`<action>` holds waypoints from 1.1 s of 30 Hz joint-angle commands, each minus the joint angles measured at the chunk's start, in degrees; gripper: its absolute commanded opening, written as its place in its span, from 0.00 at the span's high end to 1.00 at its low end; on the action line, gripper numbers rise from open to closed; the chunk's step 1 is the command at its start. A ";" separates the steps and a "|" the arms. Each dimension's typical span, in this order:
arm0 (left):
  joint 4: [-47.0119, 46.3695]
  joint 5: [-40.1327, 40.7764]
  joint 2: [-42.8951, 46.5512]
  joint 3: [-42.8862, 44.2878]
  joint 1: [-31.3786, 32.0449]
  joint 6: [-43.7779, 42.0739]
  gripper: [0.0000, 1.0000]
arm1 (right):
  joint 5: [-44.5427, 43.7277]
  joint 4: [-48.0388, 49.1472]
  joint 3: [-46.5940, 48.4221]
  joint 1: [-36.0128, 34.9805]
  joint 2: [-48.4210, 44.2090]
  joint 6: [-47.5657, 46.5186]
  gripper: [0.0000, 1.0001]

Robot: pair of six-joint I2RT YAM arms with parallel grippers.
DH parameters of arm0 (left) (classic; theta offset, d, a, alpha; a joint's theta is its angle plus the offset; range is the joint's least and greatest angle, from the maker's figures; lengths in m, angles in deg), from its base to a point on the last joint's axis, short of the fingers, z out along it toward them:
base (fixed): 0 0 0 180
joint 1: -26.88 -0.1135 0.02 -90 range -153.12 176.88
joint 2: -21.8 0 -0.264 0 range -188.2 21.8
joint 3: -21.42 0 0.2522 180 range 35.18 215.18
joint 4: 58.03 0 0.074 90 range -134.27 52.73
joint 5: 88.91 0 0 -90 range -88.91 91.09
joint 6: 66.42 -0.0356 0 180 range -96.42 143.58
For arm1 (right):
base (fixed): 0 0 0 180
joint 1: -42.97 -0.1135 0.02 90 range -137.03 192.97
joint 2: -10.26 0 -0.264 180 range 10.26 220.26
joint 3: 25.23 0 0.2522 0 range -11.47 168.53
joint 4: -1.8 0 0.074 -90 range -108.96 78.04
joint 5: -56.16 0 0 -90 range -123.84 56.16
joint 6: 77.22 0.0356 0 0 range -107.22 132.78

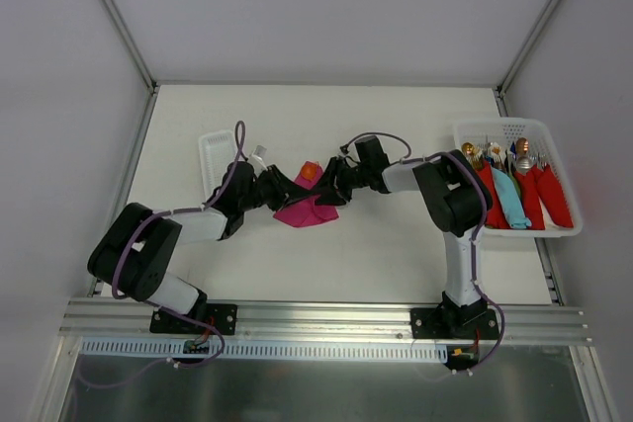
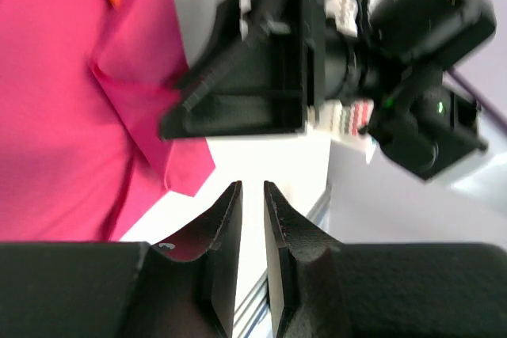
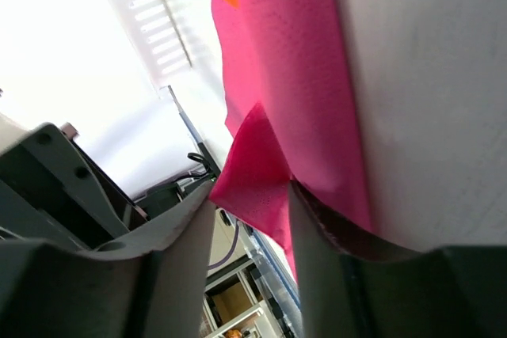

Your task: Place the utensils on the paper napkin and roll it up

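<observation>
item 1, paper napkin [image 1: 309,209]: magenta-pink sheet, crumpled and partly folded over itself. it lies near the centre of the bench [image 1: 376,254], between my two end effectors.

item 2, orange utensil [image 1: 310,173]: i see only one orange end, lying on the sheet at the napkin's 12 o'clock edge. i cannot tell whether it is the spoon or the fork.

item 3, right end effector [image 3: 252,195]: at the napkin's 2 o'clock, open around a raised fold of the napkin. pink paper fills the gap between its fingers.

item 4, left end effector [image 2: 252,195]: at the napkin's 9 o'clock. its fingers are drawn almost together with a thin slit between them and nothing in it. a napkin corner lies just beside the tips, not touching.

item 5, white basket [image 1: 499,123]: at the bench's 3 o'clock. it holds metal utensils in red wraps [image 1: 554,195] and one teal wrap [image 1: 509,200].

item 6, white tray [image 1: 210,150]: at the bench's 10 o'clock, just beyond the left arm.
</observation>
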 commanded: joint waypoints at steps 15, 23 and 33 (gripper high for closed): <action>24.05 -1.66 -13.68 25.54 -4.66 -4.72 0.91 | -4.62 -6.29 0.81 -0.73 0.45 -7.19 0.58; 30.83 -4.38 -20.02 30.74 -3.61 -7.54 0.97 | -4.97 -7.35 2.48 -1.00 0.80 -7.89 0.50; 35.49 -4.83 -20.29 28.46 -2.73 -10.35 1.00 | -5.58 -7.70 2.48 -1.26 0.19 -8.60 0.37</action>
